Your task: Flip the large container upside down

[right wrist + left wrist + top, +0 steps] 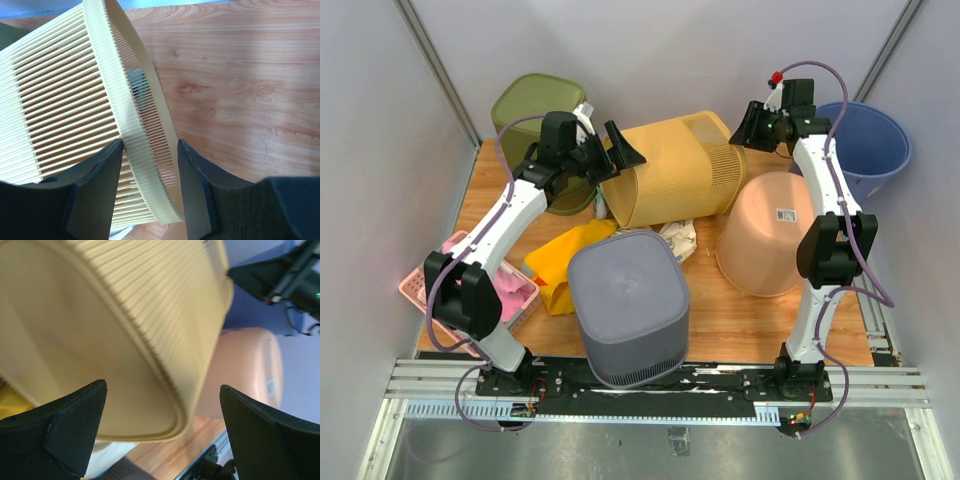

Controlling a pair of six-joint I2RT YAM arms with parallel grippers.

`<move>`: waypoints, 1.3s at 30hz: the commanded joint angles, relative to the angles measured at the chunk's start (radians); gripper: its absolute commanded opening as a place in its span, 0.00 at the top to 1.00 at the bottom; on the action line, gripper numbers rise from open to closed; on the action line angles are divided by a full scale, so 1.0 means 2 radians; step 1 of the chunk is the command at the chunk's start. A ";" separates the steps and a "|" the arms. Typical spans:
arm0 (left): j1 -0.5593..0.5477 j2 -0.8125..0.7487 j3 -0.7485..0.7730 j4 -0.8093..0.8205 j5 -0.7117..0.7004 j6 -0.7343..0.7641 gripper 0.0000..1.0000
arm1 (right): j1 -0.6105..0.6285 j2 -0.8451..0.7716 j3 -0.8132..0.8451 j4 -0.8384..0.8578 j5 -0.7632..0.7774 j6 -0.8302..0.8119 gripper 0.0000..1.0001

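Observation:
The large yellow ribbed container [670, 170] lies on its side at the back middle of the table, its mouth facing right. My left gripper [610, 150] is open at its closed base. In the left wrist view the base's edge [170, 390] lies between the wide-apart fingers [162, 385], touching neither. My right gripper [752, 125] is at the container's far right corner. In the right wrist view its jaws [150, 142] are part open around the mouth's rim.
A grey bin [628, 305] stands upside down at the front middle. A peach bucket [770, 230] lies upside down on the right, with a blue bucket [868, 140] behind it. A green bin [535, 105] is at the back left. A pink basket [420, 285], a yellow cloth [565, 260] and a white wad [678, 237] lie nearby.

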 commanded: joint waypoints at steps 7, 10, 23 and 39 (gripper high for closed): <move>-0.030 0.066 0.117 0.103 0.089 -0.046 0.01 | -0.006 0.046 -0.008 -0.067 0.059 -0.018 0.51; -0.044 0.099 0.166 0.099 0.094 -0.045 0.01 | -0.006 0.050 -0.002 -0.070 0.062 -0.018 0.51; -0.064 0.278 0.392 0.088 0.130 -0.076 0.01 | -0.007 0.065 0.051 -0.096 0.078 -0.008 0.46; -0.065 0.316 0.428 0.107 0.112 -0.083 0.01 | -0.008 -0.025 0.058 -0.101 0.076 -0.025 0.41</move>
